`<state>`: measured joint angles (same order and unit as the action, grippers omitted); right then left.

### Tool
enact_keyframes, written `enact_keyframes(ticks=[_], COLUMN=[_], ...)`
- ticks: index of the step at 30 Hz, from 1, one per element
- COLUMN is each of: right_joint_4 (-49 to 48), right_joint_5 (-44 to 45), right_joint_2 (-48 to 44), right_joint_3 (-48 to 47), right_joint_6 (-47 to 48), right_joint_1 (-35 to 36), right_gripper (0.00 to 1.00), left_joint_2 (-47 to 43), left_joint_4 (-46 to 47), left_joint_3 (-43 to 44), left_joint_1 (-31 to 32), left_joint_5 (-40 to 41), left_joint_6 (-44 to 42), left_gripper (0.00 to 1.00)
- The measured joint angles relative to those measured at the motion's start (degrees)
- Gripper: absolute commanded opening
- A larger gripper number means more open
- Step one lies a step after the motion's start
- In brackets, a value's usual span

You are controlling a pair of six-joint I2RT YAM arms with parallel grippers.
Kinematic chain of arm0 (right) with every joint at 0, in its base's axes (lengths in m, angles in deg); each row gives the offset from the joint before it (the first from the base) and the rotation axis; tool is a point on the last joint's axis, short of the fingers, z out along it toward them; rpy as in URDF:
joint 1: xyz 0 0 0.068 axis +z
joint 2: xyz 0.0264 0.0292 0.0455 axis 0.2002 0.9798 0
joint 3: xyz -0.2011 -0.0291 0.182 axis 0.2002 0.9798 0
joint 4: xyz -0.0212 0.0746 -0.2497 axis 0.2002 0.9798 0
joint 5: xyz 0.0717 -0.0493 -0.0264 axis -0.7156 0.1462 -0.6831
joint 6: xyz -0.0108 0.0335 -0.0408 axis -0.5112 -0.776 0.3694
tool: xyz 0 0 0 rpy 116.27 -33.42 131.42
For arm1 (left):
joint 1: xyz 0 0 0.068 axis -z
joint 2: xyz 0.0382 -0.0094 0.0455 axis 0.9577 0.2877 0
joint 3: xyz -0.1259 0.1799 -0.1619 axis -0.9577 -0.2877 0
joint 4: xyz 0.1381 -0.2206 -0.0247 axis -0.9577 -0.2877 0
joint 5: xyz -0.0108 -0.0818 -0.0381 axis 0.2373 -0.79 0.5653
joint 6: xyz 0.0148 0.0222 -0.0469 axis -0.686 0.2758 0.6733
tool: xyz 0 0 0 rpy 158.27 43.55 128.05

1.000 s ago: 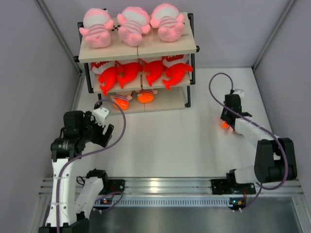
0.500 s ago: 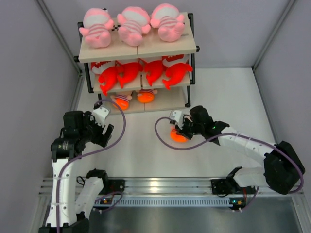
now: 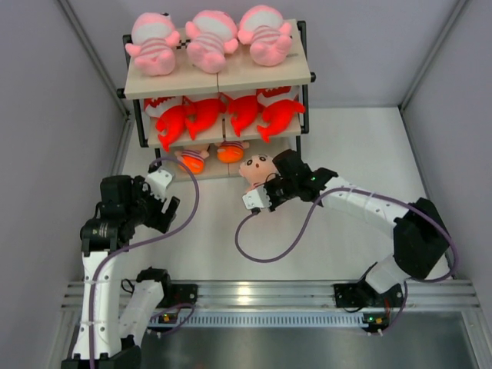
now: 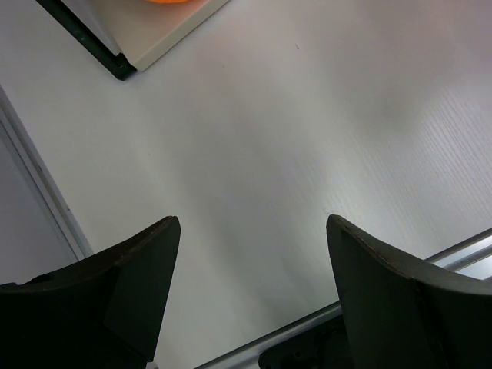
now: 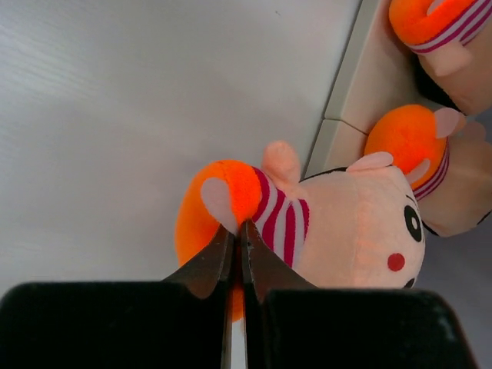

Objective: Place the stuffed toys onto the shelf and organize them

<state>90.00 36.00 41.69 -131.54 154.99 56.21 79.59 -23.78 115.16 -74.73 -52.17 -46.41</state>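
Jaws first: my right gripper is clenched on the boy, biting his orange shorts at one leg. My left gripper stands wide apart with nothing between the fingers, only bare table below.

Left arm is folded up at the near left, elbow high, wrist turned so the fingers face right and away from me, toward the shelf. It hangs near the shelf's near left corner, apart from it.

Right arm runs from its base at near right, elbow pushed out to the right, forearm stretched low across to the left. Its wrist sits mid-table, just in front of the shelf's bottom board.

The boy's long axis lies crosswise to my right fingers. His head points at the shelf and his shorts point back toward the open table. From above, his face is turned up. His head is right at the bottom board's front edge; I can't tell if it touches.

Further off, two boys lie on the bottom board, left of the held one. Sharks are on the middle board, babies on top.

Changes: a second ago my right gripper was at the table's right side, well apart from the shelf. Half a second ago it was mid-table with only orange showing. Now it's at the shelf front, face visible. Left arm and shelved toys haven't moved.
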Motion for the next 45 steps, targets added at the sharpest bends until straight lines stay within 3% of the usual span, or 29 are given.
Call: enact_keyframes(ticks=[10,34,38,39,40,41,45], right_joint_4=[-1.5,-20.1,-24.0,-25.0,-26.3,-27.1,-30.4], right_joint_5=[4.4,8.6,10.0,10.5,11.1,11.5,12.5], right_joint_2=[9.1,20.9,22.9,23.3,23.7,23.8,23.8], right_joint_3=[-2.7,-7.8,-7.8,-7.8,-7.8,-7.7,-7.7], right_joint_6=[9.1,13.1,13.4,13.6,13.7,13.5,14.5], right_joint_1=[-4.0,-9.3,-9.4,-9.4,-9.4,-9.4,-9.6], right_gripper=[0.0,0.02,0.15,0.22,0.35,0.4,0.5], left_joint_2=[0.0,0.0,0.1,0.2,0.2,0.2,0.4], left_joint_4=[0.0,0.0,0.0,0.0,0.0,0.0,0.0], left_joint_3=[0.0,0.0,0.0,0.0,0.0,0.0,0.0], left_joint_1=[0.0,0.0,0.0,0.0,0.0,0.0,0.0], left_joint_5=[1.0,1.4,1.4,1.4,1.4,1.4,1.4], left_joint_6=[-0.7,-0.9,-0.9,-0.9,-0.9,-0.9,-0.9], left_gripper=[0.83,0.83,0.83,0.83,0.83,0.83,0.83])
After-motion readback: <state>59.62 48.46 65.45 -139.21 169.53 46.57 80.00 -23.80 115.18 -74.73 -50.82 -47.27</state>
